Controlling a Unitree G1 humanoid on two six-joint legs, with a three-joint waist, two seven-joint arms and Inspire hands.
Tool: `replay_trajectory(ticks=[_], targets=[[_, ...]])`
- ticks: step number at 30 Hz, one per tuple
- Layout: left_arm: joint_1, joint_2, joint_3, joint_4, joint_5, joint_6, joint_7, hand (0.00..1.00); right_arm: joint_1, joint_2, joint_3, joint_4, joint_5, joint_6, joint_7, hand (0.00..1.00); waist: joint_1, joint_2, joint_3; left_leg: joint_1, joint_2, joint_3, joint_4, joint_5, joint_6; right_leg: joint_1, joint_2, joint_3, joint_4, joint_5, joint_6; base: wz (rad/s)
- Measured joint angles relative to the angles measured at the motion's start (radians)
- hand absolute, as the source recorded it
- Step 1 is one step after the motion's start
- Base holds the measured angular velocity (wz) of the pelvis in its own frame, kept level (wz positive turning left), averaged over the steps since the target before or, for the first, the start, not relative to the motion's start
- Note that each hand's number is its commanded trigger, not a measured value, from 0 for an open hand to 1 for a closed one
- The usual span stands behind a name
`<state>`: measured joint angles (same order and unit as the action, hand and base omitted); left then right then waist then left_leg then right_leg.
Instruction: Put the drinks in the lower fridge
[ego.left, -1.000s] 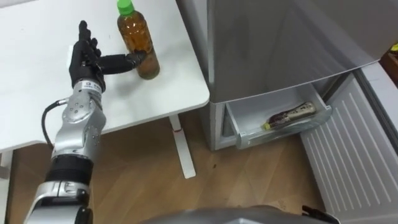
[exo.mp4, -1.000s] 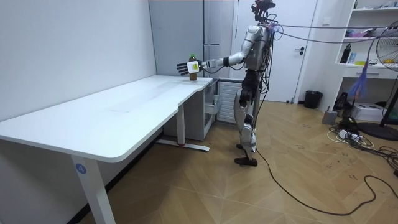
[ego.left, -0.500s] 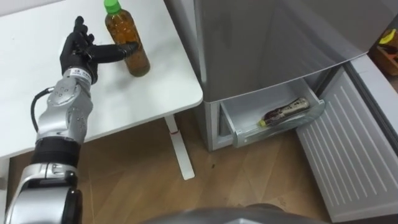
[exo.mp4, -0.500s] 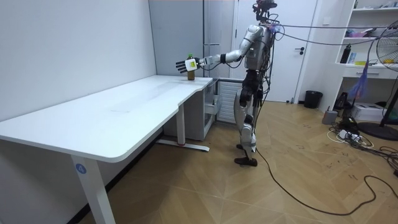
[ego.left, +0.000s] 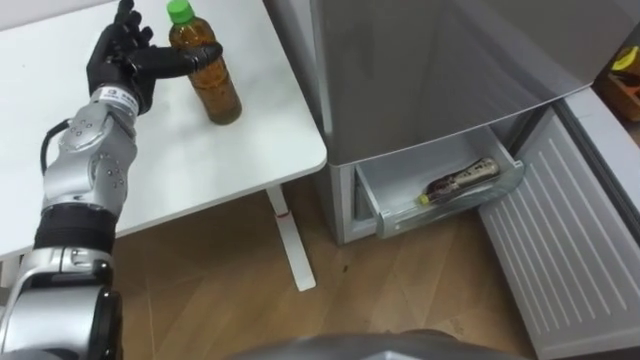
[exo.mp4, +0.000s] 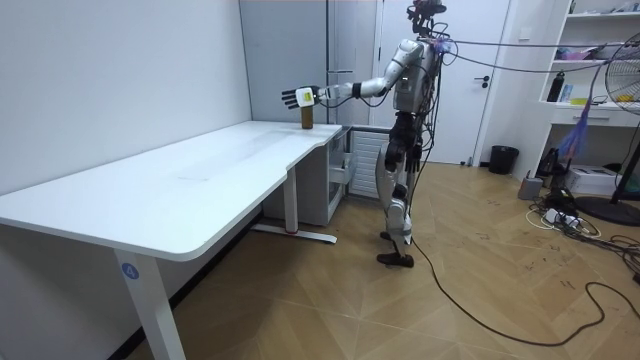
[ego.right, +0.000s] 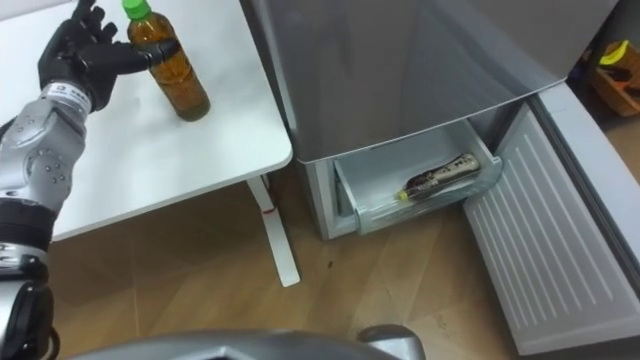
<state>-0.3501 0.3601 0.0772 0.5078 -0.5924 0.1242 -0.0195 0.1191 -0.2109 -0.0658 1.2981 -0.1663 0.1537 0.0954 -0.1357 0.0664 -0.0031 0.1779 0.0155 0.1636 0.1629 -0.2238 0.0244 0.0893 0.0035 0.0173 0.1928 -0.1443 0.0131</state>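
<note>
**One drink stowed, one waiting on the table**

The grey fridge (ego.left: 450, 70) is the fixed mark here, and the robot stands in front of it in the room view. Its left arm is stretched out over the white table (ego.left: 200, 150), which butts up against the fridge's left side. At the foot of the fridge the lower door (ego.left: 570, 240) is swung wide to the right. The drawer (ego.left: 400, 212) behind it is pulled out. A dark bottle (ego.left: 461, 181) lies on its side in that drawer, so one drink looks to be already in place.

The left hand (ego.left: 118, 62) is over the table, well left of the fridge. Its fingers (ego.left: 124, 22) are straight and spread, and its thumb (ego.left: 178, 62) reaches across the upper part of the tea bottle (ego.left: 208, 70). No closed grasp has been made. The tea bottle stands upright near the table edge closest to the fridge, its green cap (ego.left: 179, 11) on. Grasping, carrying and stowing it all appear to remain.
</note>
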Motion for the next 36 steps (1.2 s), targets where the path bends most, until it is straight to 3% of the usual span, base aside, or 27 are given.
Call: replay_trajectory(ticks=[8,18,35,36], targets=[[0.0,0.0,-0.001,-0.002,-0.006,0.0,-0.035,0.0,-0.006,-0.003,0.0,0.004,0.0,0.0,0.019,0.0,0.0,-0.002,0.0045,-0.001,0.0,0.0,-0.004,0.0,0.0,0.0,0.001,0.001,-0.003,0.0,0.0,0.0],[0.0,0.0,-0.001,-0.006,-0.006,0.0,-0.043,0.0,-0.01,-0.008,0.001,0.016,0.0,0.0,0.028,0.0,0.0,0.005,0.0171,-0.001,0.0,0.0,-0.012,0.0,0.0,-0.004,0.002,0.004,-0.006,0.0,0.0,0.0],[0.0,0.0,-0.022,0.004,-0.002,0.004,-0.09,0.0,-0.011,-0.026,0.002,0.017,0.006,0.001,0.038,0.0,0.0,0.022,0.0085,0.0,0.0,-0.004,-0.014,-0.001,0.0,-0.001,0.004,0.004,-0.005,0.0,0.0,0.0],[0.0,0.0,-0.022,0.004,-0.002,0.005,-0.094,0.18,-0.01,-0.026,0.002,0.017,0.007,0.001,0.038,0.0,0.0,0.021,0.009,0.0,0.0,-0.004,-0.013,-0.001,0.0,-0.001,0.004,0.005,-0.005,0.0,0.0,0.0]])
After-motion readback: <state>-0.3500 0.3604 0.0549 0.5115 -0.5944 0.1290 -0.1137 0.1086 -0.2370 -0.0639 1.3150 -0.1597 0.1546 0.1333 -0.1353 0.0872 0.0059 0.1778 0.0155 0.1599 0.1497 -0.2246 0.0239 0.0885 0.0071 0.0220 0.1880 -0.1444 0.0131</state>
